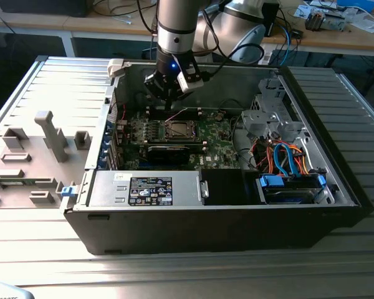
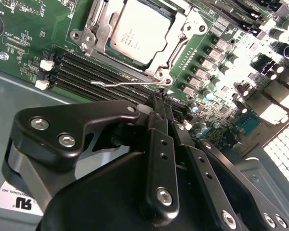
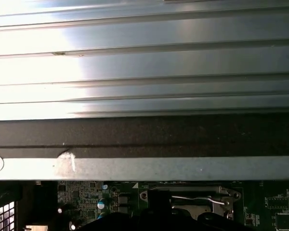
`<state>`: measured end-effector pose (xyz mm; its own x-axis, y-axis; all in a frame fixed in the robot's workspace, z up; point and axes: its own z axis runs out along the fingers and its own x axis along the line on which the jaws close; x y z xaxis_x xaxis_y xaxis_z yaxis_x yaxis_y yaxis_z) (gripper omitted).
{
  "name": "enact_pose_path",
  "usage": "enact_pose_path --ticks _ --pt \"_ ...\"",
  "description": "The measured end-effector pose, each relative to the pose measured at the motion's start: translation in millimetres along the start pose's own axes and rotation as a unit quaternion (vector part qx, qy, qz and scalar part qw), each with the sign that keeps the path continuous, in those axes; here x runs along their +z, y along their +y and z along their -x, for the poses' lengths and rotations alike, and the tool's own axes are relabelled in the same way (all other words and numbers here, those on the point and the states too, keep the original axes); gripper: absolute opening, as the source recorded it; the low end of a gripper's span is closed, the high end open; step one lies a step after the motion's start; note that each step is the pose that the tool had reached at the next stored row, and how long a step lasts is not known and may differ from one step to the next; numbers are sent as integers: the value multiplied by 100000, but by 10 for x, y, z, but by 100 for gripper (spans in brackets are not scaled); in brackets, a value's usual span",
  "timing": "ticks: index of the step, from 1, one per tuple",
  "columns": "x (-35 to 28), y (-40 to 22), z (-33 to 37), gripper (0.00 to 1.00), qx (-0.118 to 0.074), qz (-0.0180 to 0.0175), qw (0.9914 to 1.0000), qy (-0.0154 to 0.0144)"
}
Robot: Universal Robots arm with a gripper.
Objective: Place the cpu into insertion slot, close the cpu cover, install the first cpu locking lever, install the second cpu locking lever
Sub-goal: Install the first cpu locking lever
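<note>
The cpu, silvery on top, lies in the insertion slot on the green motherboard. Its cpu cover, a silver frame plate, lies down around it. One thin wire locking lever stands free along the socket's side by the memory slots, its inner end right at my fingertips. My black gripper is shut, with nothing seen between its fingers. In the exterior view the gripper hangs just behind the socket, inside the case. The first wrist view catches the socket and the lever.
The open computer case surrounds the board, and its metal wall stands close by the arm. A long black expansion card and the power supply lie in front of the socket. A drive cage with blue cables fills the exterior view's right.
</note>
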<state>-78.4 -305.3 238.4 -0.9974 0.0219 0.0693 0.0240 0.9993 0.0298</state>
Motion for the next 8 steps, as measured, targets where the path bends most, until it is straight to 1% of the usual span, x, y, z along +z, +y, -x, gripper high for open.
enact_pose_path --ticks 3,6,8 --pt "27 7 3 11 -1 -7 100000 5" --pt "74 12 6 11 -78 -10 100000 5" --pt "94 16 7 11 -92 -14 100000 10"
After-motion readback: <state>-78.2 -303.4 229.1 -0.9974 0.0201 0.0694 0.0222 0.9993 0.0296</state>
